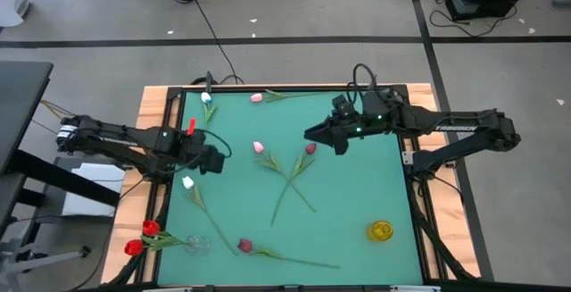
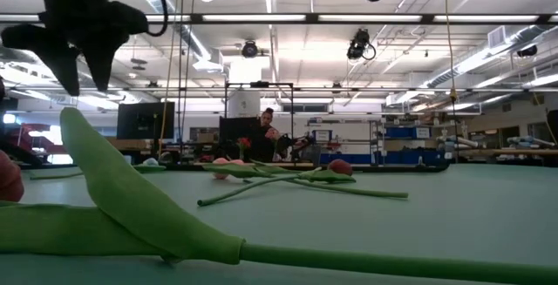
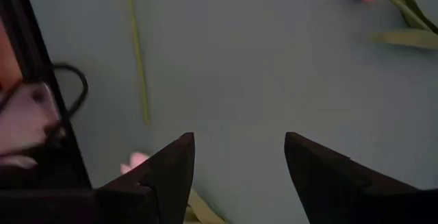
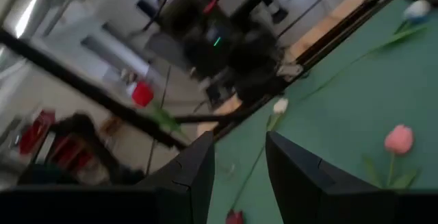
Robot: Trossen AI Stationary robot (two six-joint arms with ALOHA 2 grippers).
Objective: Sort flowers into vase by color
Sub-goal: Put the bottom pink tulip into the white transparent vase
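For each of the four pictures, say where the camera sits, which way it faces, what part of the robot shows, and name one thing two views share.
High view: above, looking straight down on the green table; both arms show.
Low view: at tabletop height, looking level across into the room; one gripper hangs top left.
Left wrist view: looks down past the open left gripper at the mat.
Right wrist view: looks across past the right gripper.
Shared: the pink tulip.

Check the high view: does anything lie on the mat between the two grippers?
Yes. Between the left gripper and the right gripper, the high view shows a pink tulip lying on the green mat.
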